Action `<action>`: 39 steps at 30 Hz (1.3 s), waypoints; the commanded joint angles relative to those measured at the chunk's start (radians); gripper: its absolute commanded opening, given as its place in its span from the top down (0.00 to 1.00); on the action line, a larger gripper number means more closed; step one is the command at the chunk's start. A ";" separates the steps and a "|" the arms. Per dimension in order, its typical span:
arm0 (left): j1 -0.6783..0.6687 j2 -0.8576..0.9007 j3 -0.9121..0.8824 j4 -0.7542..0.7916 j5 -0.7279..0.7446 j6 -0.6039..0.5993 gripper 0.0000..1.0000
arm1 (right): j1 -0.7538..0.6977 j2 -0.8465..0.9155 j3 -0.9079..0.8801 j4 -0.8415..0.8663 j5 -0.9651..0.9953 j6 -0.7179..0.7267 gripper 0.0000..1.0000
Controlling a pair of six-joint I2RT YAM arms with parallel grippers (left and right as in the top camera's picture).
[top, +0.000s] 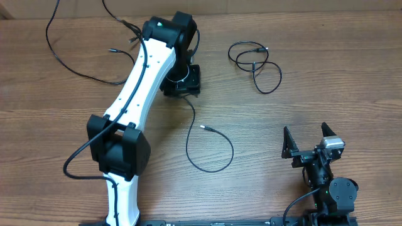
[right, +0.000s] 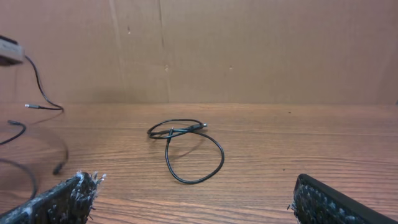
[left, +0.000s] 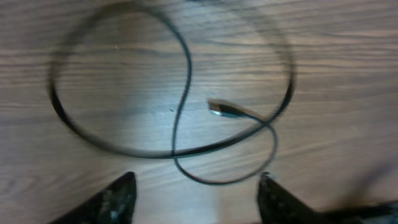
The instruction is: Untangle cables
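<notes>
Fingers [left: 118,199] of the left gripper [left: 196,180] stand wide apart at the bottom of the left wrist view, with nothing between them. Just beyond their tips a looped cable [left: 175,134] is dropping to the table [top: 314,100], part of it still in the air. It forms a large oval that crosses itself near the middle, and a small plug [left: 219,109] rests inside the loop. That view is blurred, but it is the cable seen from overhead beneath the left arm's head.

From overhead the left arm [top: 141,81] reaches diagonally up the table, and its head points down at the wood. A hooked cable [top: 188,144] runs out from beneath the head toward the near edge. It bends round in an open curve and ends in a free tip [top: 202,127]. Whether its upper end touches the fingers is hidden.

The right gripper [top: 308,139] is held up at the near right corner, its pads [right: 62,199] spread and empty. A knotted cable [right: 171,132] lies well ahead of it. This is a small tangle with a flat loop on top and a rounder one hanging below, alone on the far right part of the table.

A long cable [top: 100,80] sweeps across the far left corner. Behind the table stands a cardboard wall [right: 280,50].
</notes>
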 commanded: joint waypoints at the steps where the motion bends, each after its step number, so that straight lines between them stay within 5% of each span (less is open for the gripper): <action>1: 0.055 0.017 0.015 0.029 -0.109 0.064 0.33 | -0.002 -0.008 -0.010 0.004 0.009 -0.005 0.00; 8: 0.271 0.017 0.167 0.147 -0.115 -0.045 0.27 | -0.002 -0.008 -0.010 0.004 0.009 -0.005 0.00; 11: 0.355 0.018 0.169 0.236 -0.121 -0.080 0.11 | -0.002 -0.008 -0.010 0.004 0.009 -0.005 0.00; 16: 0.460 0.045 0.135 0.348 -0.246 -0.164 0.09 | -0.002 -0.008 -0.010 0.004 0.009 -0.005 0.00; 27: 0.500 0.238 0.117 0.444 -0.344 -0.151 0.15 | -0.002 -0.008 -0.010 0.004 0.009 -0.005 0.00; 39: 0.503 0.306 0.117 0.315 -0.346 -0.145 0.17 | -0.002 -0.008 -0.010 0.004 0.009 -0.005 0.00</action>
